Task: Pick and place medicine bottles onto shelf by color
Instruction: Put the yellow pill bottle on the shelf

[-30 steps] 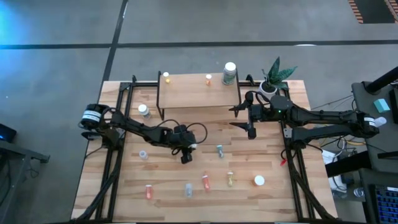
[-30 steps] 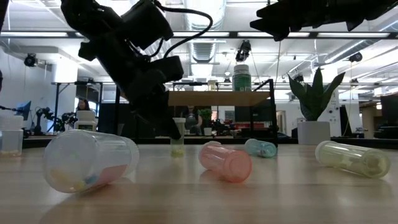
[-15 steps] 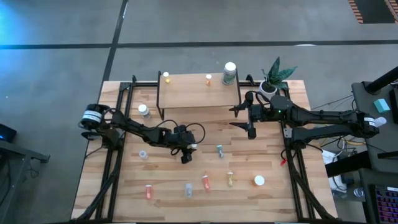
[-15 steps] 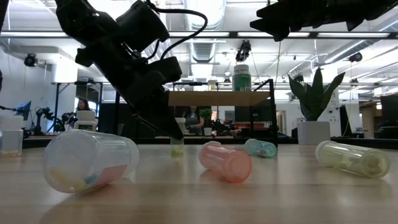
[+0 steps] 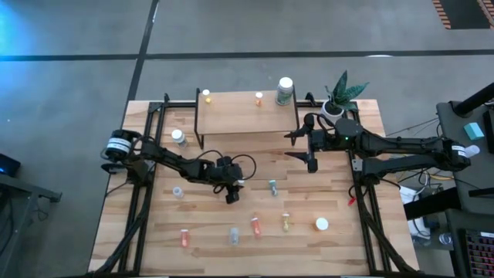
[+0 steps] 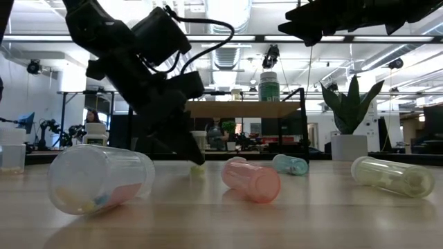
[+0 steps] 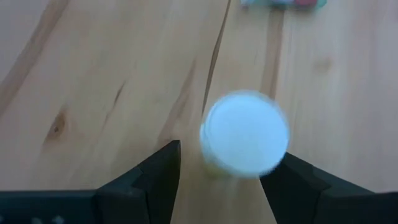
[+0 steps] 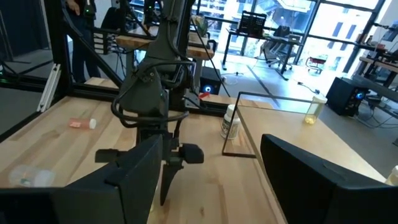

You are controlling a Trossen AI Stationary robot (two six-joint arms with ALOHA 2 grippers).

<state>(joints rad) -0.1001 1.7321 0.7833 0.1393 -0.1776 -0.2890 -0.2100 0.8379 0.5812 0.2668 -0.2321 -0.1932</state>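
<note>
- My left gripper (image 5: 231, 198) is down near the table's middle, fingers spread to either side of a small white-capped bottle (image 7: 244, 133). Wrist view shows a gap on the left side of the cap, so no pinch on it.
- Low view: the same gripper (image 6: 190, 153) sits just above the tabletop (image 5: 324, 193), the bottle's yellowish base (image 6: 198, 168) showing under it.
- My right gripper (image 5: 299, 144) hangs in front of the shelf's right end, fingers wide apart, holding nothing.
- Shelf (image 5: 239, 116) at the table's far edge carries a yellow bottle (image 5: 206, 96) at its left end, an orange one (image 5: 258, 98) mid-right, and a big white-capped bottle (image 5: 285, 90) at the right corner.
- Another larger white-capped bottle (image 5: 178, 137) stands on the table left of the shelf.
- Still loose on the table: a bluish vial (image 5: 272, 187), a clear one (image 5: 177, 191), and a near row of orange (image 5: 184, 238), clear (image 5: 232, 235), orange (image 5: 255, 225), yellow (image 5: 285, 222), plus a white cap (image 5: 321, 224).
- Potted plant (image 5: 340, 96) stands right of the shelf.
</note>
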